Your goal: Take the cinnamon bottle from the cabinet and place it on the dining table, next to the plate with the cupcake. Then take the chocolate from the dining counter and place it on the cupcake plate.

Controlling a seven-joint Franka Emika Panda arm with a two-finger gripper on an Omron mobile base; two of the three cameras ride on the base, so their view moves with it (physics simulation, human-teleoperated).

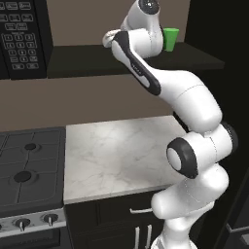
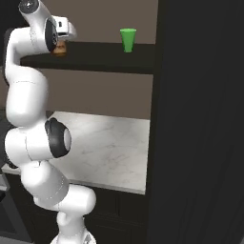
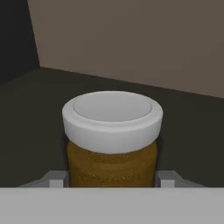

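Cinnamon bottle (image 3: 112,140), a small amber-brown jar with a broad pale lid, stands upright at the centre of the hand view, on the dark open shelf of the nearly black cabinet (image 3: 188,131). Its long axis runs straight up, lid uppermost. In the right base view we see it at the upper left of the frame, a brown sliver (image 2: 59,49) under the white wrist.

The claw (image 3: 112,180) sits low around the jar, one grey fingertip showing on each side of the amber body below the lid. We cannot tell whether the fingertips press the jar or only flank it.

We judge the jar rigid and light, probably smooth and a little slippery, so the straight body beneath the lid is the place to take hold; the overhanging lid rim would check any slide downward.

Further along the shelf, toward the upper right in the left base view, stands a green cup (image 1: 170,39), well apart from the jar. Below lies the marble bench (image 1: 121,155).
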